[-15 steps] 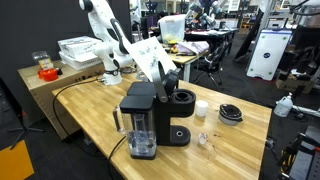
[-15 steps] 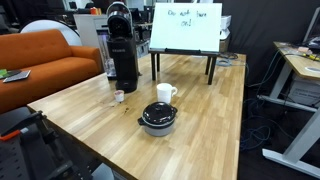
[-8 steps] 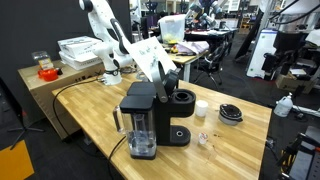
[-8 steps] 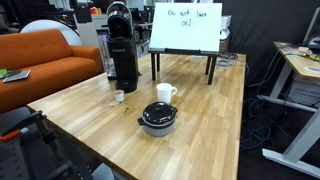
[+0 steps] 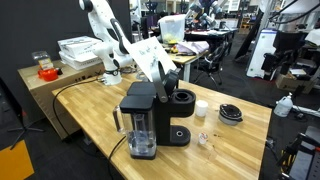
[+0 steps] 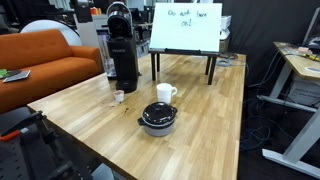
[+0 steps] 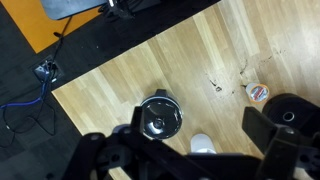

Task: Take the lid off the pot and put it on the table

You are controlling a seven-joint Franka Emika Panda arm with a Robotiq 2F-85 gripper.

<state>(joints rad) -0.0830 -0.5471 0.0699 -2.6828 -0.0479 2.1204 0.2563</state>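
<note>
So, you are at the very start. The lid [image 6: 158,111] sits closed on the pot [image 6: 158,127], which stands on the table [image 6: 205,140] just to the near side of the white cup [image 6: 166,94]. Both are well apart from the coffee machine [image 6: 122,50] at the far left. Your gripper [image 7: 195,140] hangs high over the tabletop, nowhere near contact. In the wrist view its dark fingers [image 7: 110,155] show blurred along the bottom edge, spread wide apart with nothing between them.

What is in hand is the approach. The pot lies left of the midline between the fingers, so the next move calls for shifting left as you descend until the lid is centred. The cup stands close on the right, so I judge it the thing most likely to be clipped. The lid has a small knob at its centre to pinch; otherwise plan to close across its rim. Lift it straight up and set it on bare wood.
</note>
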